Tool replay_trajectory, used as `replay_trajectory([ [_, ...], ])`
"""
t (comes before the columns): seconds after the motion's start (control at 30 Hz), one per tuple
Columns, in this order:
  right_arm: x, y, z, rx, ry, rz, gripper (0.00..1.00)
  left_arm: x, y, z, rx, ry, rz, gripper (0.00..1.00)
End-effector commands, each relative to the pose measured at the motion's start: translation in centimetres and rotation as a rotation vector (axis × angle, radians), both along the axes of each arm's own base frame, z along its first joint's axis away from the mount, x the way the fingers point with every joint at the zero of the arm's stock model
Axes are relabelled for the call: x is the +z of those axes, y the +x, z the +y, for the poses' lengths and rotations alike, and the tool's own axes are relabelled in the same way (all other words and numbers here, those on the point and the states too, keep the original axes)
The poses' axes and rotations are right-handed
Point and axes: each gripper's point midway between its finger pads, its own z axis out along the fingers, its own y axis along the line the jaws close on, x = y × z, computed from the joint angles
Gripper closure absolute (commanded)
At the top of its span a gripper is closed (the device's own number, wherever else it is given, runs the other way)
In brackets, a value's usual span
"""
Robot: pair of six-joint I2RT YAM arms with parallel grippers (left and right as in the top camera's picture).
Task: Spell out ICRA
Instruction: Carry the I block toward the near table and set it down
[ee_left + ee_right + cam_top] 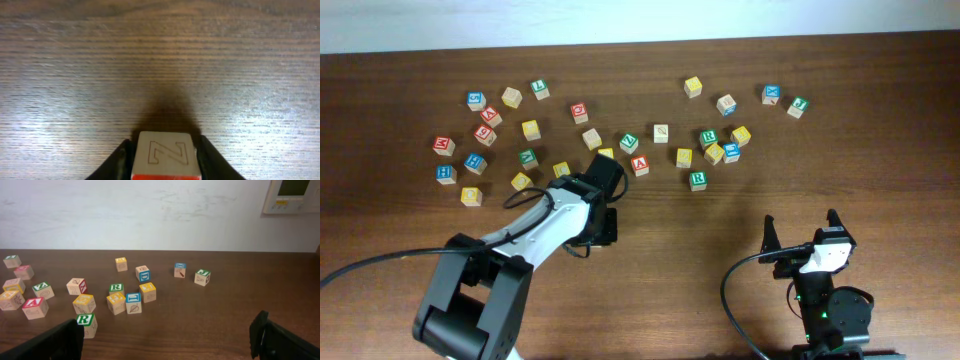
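Observation:
My left gripper [598, 228] is shut on a wooden cube [164, 156] just above the bare table, in front of the cube cluster. That cube shows an outlined Z on one face and a red face below; no other letter shows. The arm hides the cube in the overhead view. A red A cube [640, 165] [35, 305] lies just behind the left gripper. A green R cube [698, 180] [86, 322] lies right of it. I cannot pick out the yellow C or the red I. My right gripper [800, 235] [167, 340] is open and empty at the front right.
Several more letter cubes are scattered across the back of the table, among them a second green R cube [708, 137] [116, 288] and a blue cube [731, 152] [133, 302]. A white wall runs behind the table's far edge.

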Motion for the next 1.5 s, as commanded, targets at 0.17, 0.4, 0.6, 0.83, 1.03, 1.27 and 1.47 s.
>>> replay_trajectory([
  [0.17,-0.3,0.0,-0.3,-0.016,-0.003,0.005,0.02,-0.2,-0.5,-0.2,-0.007,-0.021,0.023,0.53],
  [0.4,-0.3,0.0,-0.3,-0.016,-0.003,0.005,0.02,3.1,1.1,-0.8,-0.002,-0.032,0.003,0.54],
  [0.6,-0.3,0.0,-0.3,-0.016,-0.003,0.005,0.02,2.0,-0.4,-0.1,0.021,-0.006,0.055,0.57],
  [0.83,-0.3,0.0,-0.3,-0.016,-0.003,0.005,0.02,1.5,-0.2,0.0,0.02,-0.002,0.037,0.57],
  [1.03,-0.3,0.0,-0.3,-0.016,-0.003,0.005,0.02,0.4,-0.9,0.4,0.02,0.001,0.047,0.59],
  [1.27,-0.3,0.0,-0.3,-0.016,-0.003,0.005,0.02,0.4,-0.4,0.1,0.021,-0.009,0.027,0.71],
  [1.47,-0.3,0.0,-0.3,-0.016,-0.003,0.005,0.02,0.4,-0.3,0.4,0.029,0.005,0.02,0.71],
])
